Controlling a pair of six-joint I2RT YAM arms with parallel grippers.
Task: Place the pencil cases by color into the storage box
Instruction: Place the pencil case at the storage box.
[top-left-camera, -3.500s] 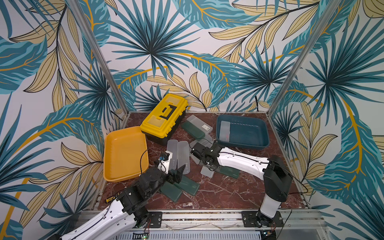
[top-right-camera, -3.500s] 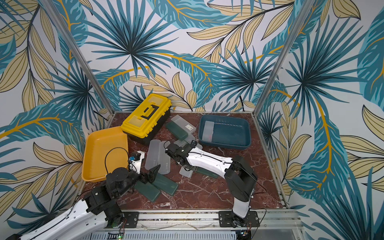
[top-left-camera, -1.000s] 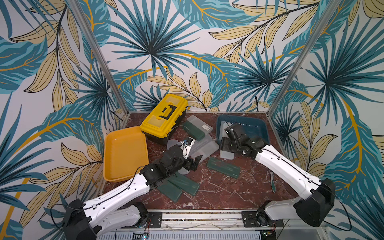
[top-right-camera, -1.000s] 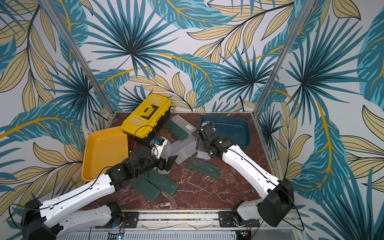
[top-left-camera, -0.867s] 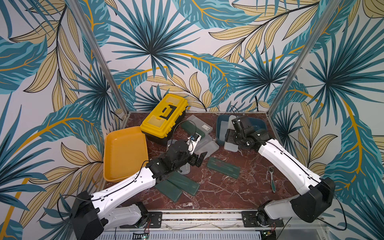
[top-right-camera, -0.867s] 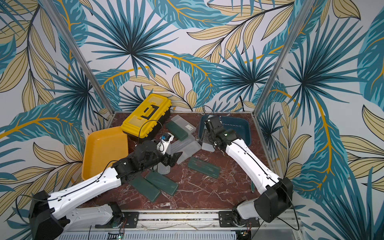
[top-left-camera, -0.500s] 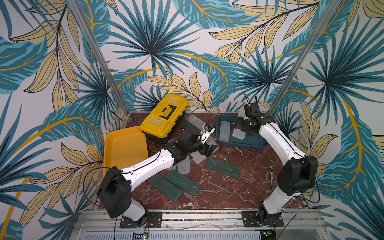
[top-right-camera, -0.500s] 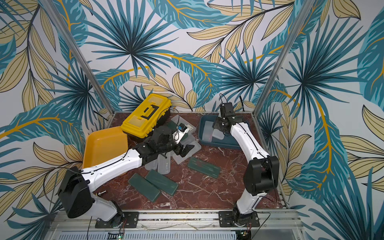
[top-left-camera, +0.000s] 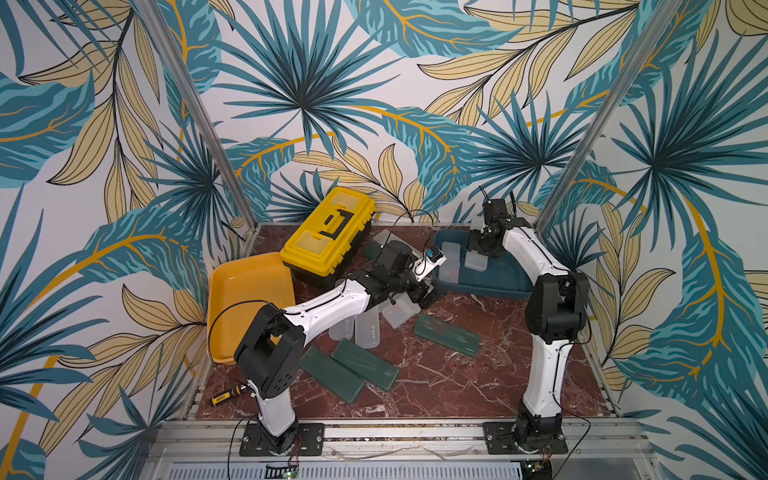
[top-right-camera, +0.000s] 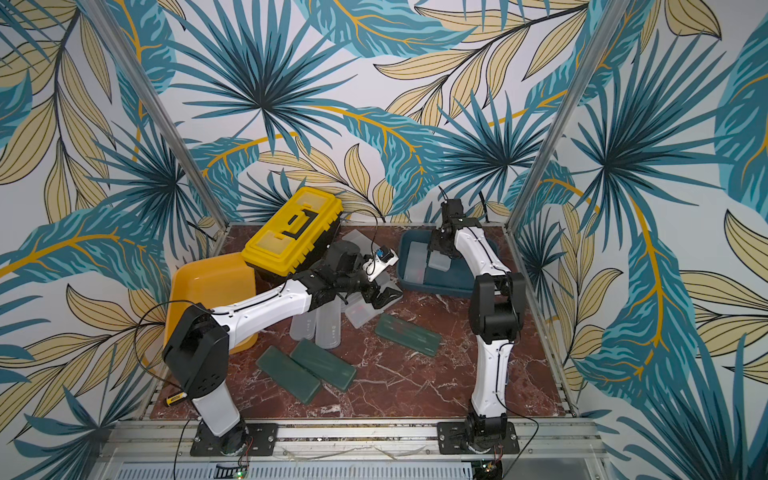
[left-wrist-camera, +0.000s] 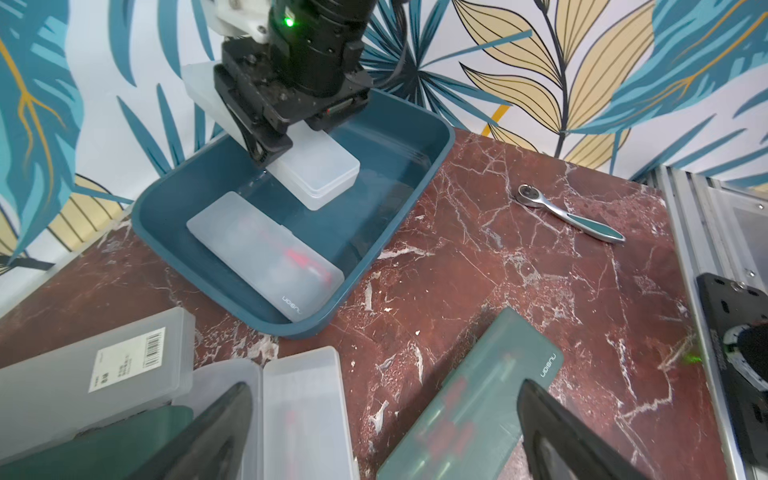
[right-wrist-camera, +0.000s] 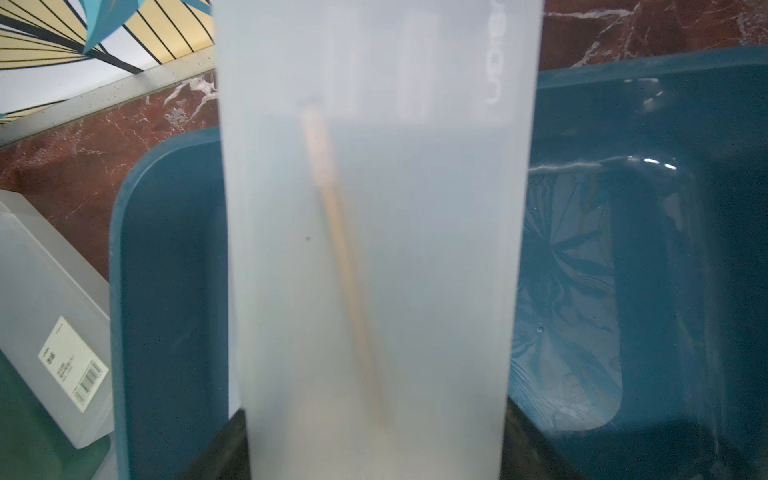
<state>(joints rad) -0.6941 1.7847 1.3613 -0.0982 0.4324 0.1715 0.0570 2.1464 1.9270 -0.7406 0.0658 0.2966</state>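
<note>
In both top views the right gripper (top-left-camera: 478, 248) is clamped across the narrow width near the middle of a frosted translucent white oblong plastic pencil case (top-left-camera: 475, 262). The case hangs tilted into the dark blue plastic tray (top-left-camera: 478, 293), beside a second frosted case (top-left-camera: 450, 262) lying flat inside. The left gripper (top-right-camera: 384, 297) hovers with its jaws wide apart over loose frosted cases (top-right-camera: 361, 311) on the marble tabletop (top-right-camera: 415, 386). The left wrist view shows a dark green flat plastic case (left-wrist-camera: 469, 415) below its fingers (left-wrist-camera: 552, 428), untouched. In the right wrist view the held case fills the frame, with the tray beneath it. It looks light, stiff and slick, so pinching across its narrow width near the middle seems safest.
</note>
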